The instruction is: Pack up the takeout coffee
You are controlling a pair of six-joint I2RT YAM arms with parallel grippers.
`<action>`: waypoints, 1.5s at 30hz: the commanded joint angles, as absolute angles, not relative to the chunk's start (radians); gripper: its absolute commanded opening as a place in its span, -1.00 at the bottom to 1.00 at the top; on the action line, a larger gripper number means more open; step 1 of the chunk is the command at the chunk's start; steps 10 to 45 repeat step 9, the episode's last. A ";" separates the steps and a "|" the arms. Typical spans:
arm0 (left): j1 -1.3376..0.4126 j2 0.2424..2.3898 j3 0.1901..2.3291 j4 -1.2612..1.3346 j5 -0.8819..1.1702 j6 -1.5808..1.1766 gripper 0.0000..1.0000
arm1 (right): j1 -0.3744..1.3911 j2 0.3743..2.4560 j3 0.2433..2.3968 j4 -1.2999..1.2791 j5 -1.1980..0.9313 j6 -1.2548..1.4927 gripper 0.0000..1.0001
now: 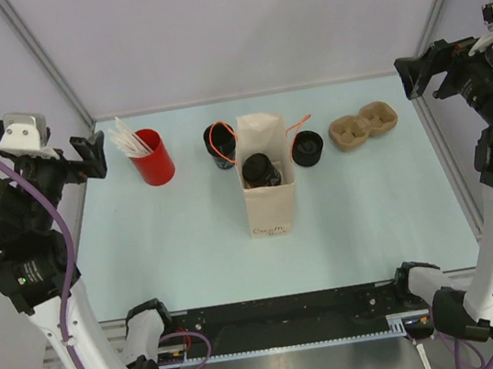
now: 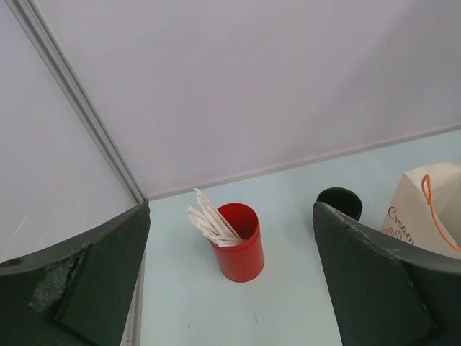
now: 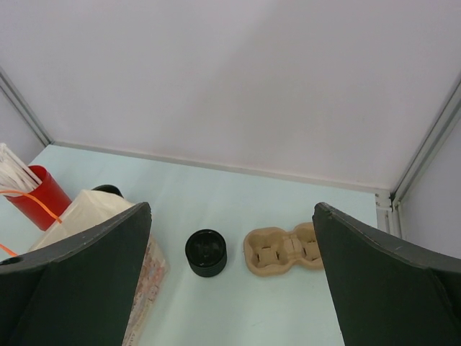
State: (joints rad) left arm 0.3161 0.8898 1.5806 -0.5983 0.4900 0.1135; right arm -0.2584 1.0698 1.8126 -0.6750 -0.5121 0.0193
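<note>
Left gripper (image 1: 91, 158): your jaws are spread as wide as they go, with nothing between them.
Right gripper (image 1: 410, 78): the same, wide apart and empty.
Coffee cup (image 2: 338, 202): it is ahead and to the right of your left gripper, past the red cup (image 2: 238, 249) with the white sticks (image 2: 209, 220). It stands upright, outside the bag (image 1: 271, 209) and just beside its left rear corner. From your right gripper it is ahead and far to the left, almost wholly hidden behind the bag.
Bag: it stands upright between your two grippers with its mouth open. A dark round thing (image 1: 260, 170) already sits in the mouth, and you cannot tell what it is.
Handling: treat the cup as light and thin-walled, so easy to crush. Its smooth black side may slip. The top looks dark, and you cannot tell whether it holds liquid, so keep it upright.
Where to hold: take it across the wall at about mid-height, below the rim, with a gentle squeeze. Your left gripper is the nearer one.
Ahead of right gripper: a squat black round piece (image 3: 206, 252), with a cardboard tray (image 3: 284, 249) just to its right. Neither is the cup.
Writing: "Cream" in brown script on the bag's front. The line below it is cut off or too small to read. You can see none on the cup.
</note>
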 commanded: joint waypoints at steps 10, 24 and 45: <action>0.325 0.882 1.557 -0.588 0.486 0.100 0.99 | -0.262 1.062 1.813 -0.647 -0.520 0.035 0.99; 0.325 0.882 1.557 -0.588 0.486 0.100 0.99 | -0.262 1.062 1.813 -0.647 -0.520 0.035 0.99; 0.325 0.882 1.557 -0.588 0.486 0.100 0.99 | -0.262 1.062 1.813 -0.647 -0.520 0.035 0.99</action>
